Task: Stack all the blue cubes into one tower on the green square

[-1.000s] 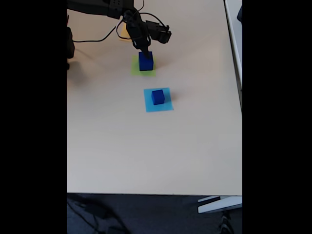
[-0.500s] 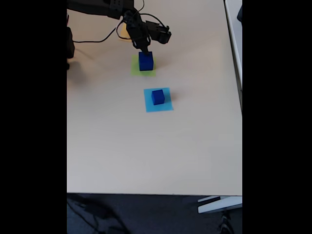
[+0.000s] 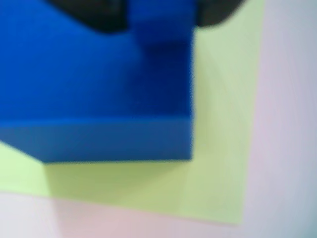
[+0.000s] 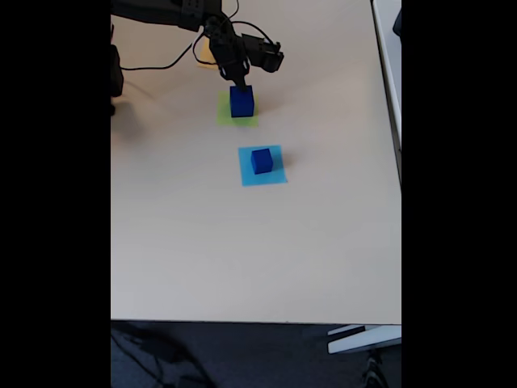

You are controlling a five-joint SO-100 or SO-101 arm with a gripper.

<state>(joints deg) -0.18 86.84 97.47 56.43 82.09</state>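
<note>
Change: against the frames a second and half a second back, the gripper (image 4: 241, 83) sits at about the same height over the big cube (image 4: 241, 102); both cubes and both squares lie where they lay; the shift is small.
Meaning: I judge the gripper has just closed at the big cube's top and has yet to lift.
Gripper: its tip is at or just above the big cube's top in the fixed view; dark blurred finger shapes (image 3: 99, 15) sit at the top edge of the wrist view; the jaws are nearly shut and seem to be gripping.
Big cube: rests flat on the green square (image 4: 223, 118); in the wrist view the cube (image 3: 89, 84) covers much of the square (image 3: 223, 148), with green margin showing right and below.
Small cube: (image 4: 261, 161) sits upright on the light-blue square (image 4: 275, 176), apart from the green one, nearer the camera in the fixed view.
Top of big cube: a small blue block shape (image 3: 161, 22) shows between the dark fingers; too blurred to say whether it is a separate cube.
Pointing and long axis: a cube has no long axis; the big one's edges run roughly parallel to the green square's edges, one face up; the small cube is turned slightly against its square.
Table: (image 4: 242, 259) pale, otherwise bare in front.
</note>
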